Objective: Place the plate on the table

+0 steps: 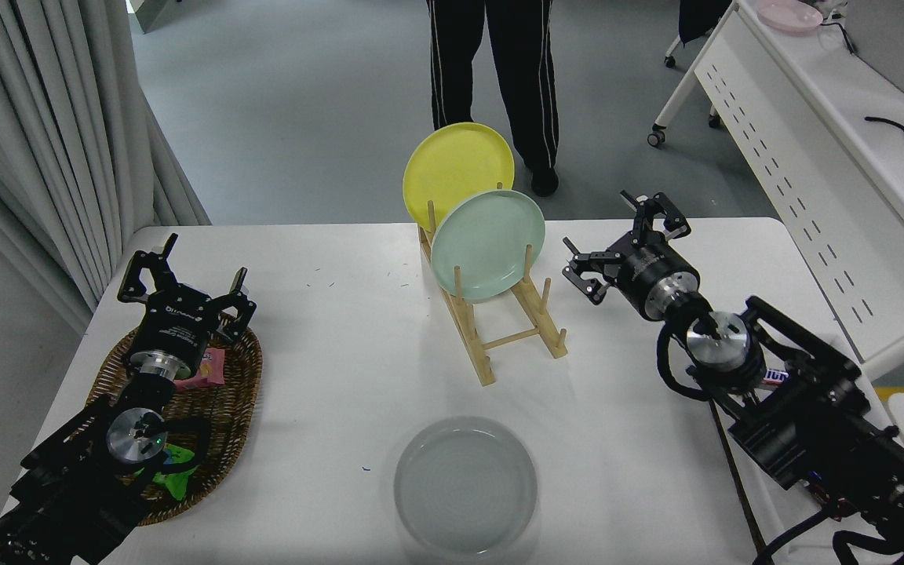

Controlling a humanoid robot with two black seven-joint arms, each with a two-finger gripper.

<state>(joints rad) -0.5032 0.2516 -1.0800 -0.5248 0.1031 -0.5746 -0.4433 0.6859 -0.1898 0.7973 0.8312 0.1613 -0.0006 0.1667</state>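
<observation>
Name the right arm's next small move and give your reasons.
Probably pull the right gripper back toward the robot and park it. The grey plate already lies flat on the white table, and the gripper is open, empty, and apart from the mint green plate in the wooden rack.

No legible text in frame.
Small white print on the left gripper body, left of frame, too blurred to read; pink packet print in the basket unreadable too.
</observation>
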